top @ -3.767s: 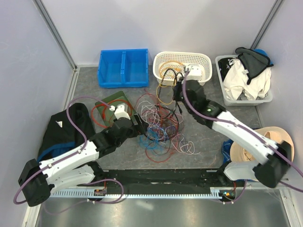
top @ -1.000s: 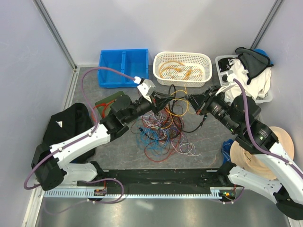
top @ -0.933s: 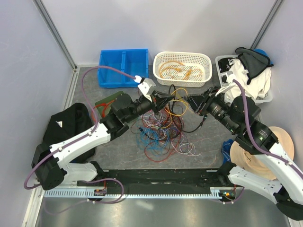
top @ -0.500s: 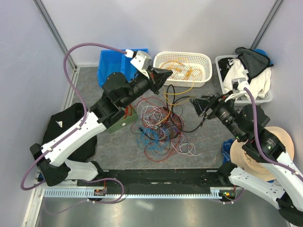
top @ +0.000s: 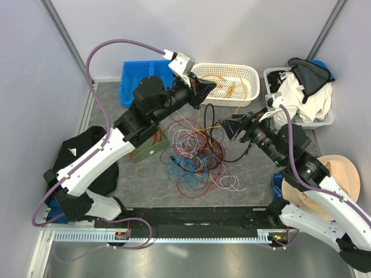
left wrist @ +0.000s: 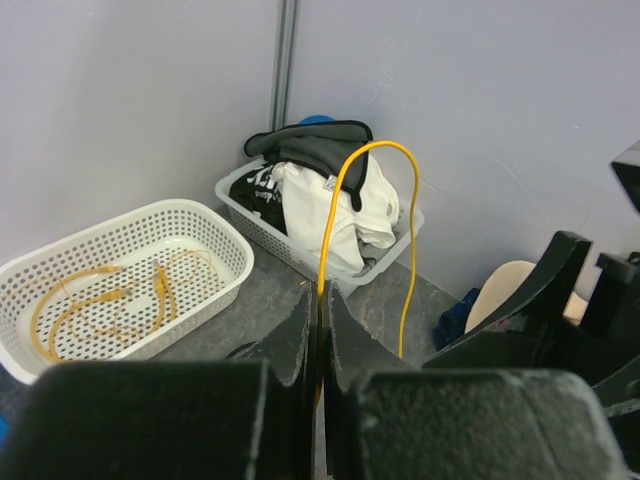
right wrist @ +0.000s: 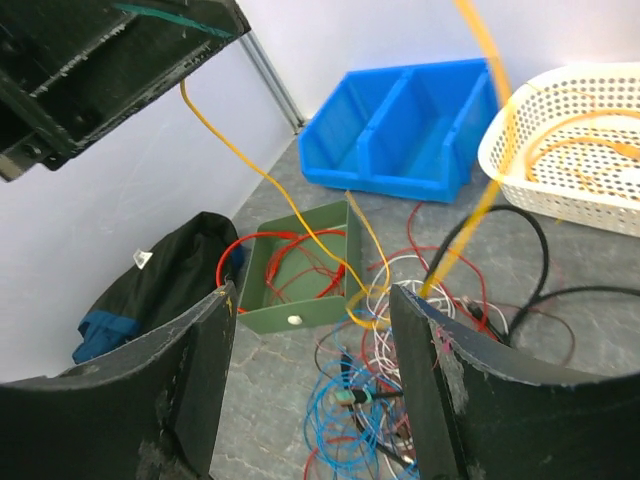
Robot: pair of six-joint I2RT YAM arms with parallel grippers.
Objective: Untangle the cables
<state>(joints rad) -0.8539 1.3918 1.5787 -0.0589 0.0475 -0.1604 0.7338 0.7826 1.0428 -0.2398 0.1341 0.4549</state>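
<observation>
The cables [top: 194,153] lie in a tangled pile of red, blue, white and black wires mid-table, also seen in the right wrist view as the cables [right wrist: 400,390]. My left gripper [top: 207,90] is raised near the white basket and is shut on a yellow cable [left wrist: 345,190], which arches above the left gripper [left wrist: 320,295] and drops back down. That yellow cable [right wrist: 260,190] runs slack to the pile. My right gripper [top: 228,127] hovers right of the pile; the right gripper [right wrist: 312,305] is open, with nothing held between its fingers.
A white basket [top: 250,75] at the back holds orange cables. A blue bin [top: 130,87] stands to its left, and a green box [top: 145,155] holds a red cable. A clothes basket [top: 272,113], a black bag [top: 72,159] and a hat [top: 333,171] line the sides.
My left arm has lifted the yellow cable up and back toward the white basket. My right gripper has gone from shut to open and has shifted slightly right.
</observation>
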